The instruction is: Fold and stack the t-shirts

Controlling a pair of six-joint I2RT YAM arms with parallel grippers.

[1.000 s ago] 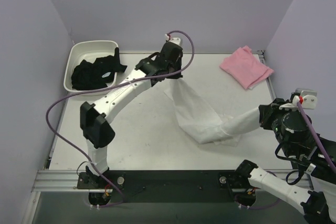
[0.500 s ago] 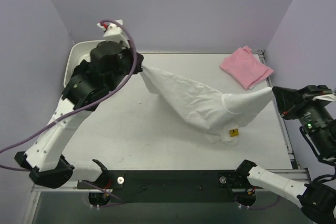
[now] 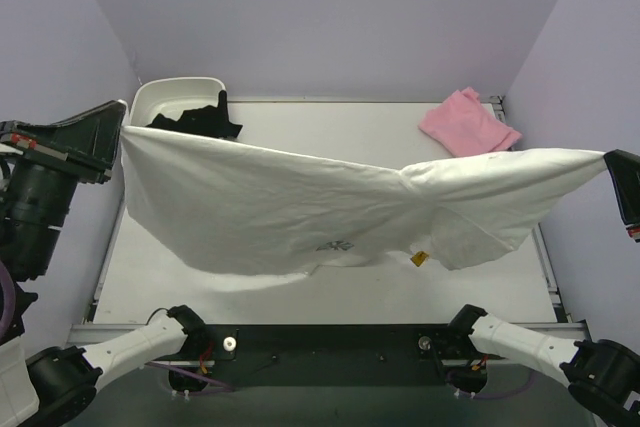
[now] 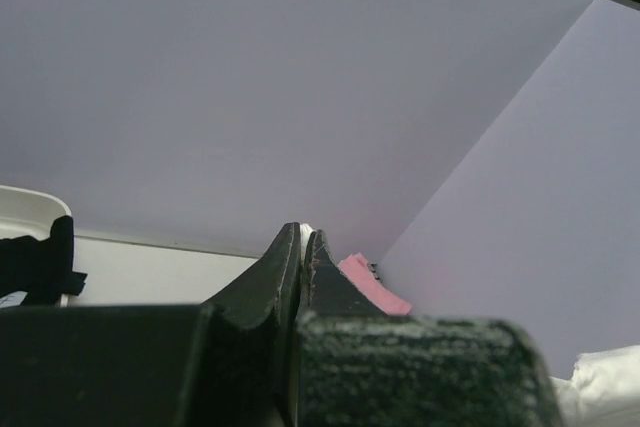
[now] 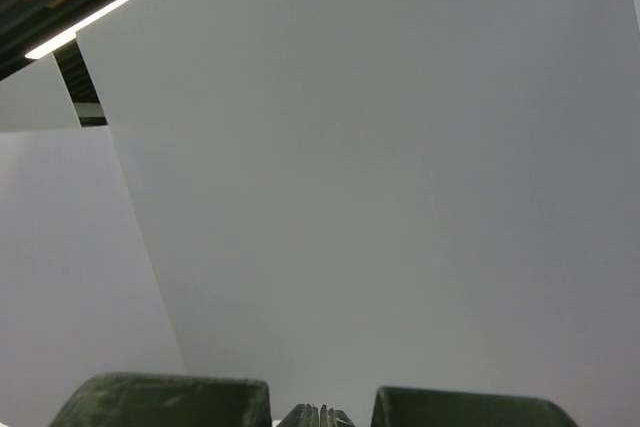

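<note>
Both jaws are pressed shut, and each pair pinches one end of the white t-shirt (image 3: 290,207). From the top camera, we see this shirt lifted above the counter (image 3: 330,127) and pulled wide between the two arms, like a hanging sheet. The left arm (image 3: 45,187) holds its end at the far left side, close to the wall. The right arm (image 3: 625,192) holds the other end at the right border of the picture. The upper edge of the cloth runs almost straight from one side to the other, while the lower part sags in soft folds. A small grey-blue print (image 3: 335,245) shows low on the cloth, and a yellow tag (image 3: 420,258) hangs to the right of it. The pink t-shirt (image 3: 468,127) lies folded on the far right corner of the counter. A white tub (image 3: 180,84) stands at the far left corner, with a black cloth (image 3: 200,119) in it.

From the left wrist camera, we see the left jaws closed tip against tip, with a thin bit of white between the tips. Behind them is the pink t-shirt (image 4: 375,289). On the left is the rim of the tub (image 4: 20,202) with the black cloth (image 4: 40,262).

From the right wrist camera, the right jaws stand at the bottom edge, drawn tightly together. We cannot tell from this view what is between them. Above them is a pale wall (image 5: 380,197).
</note>
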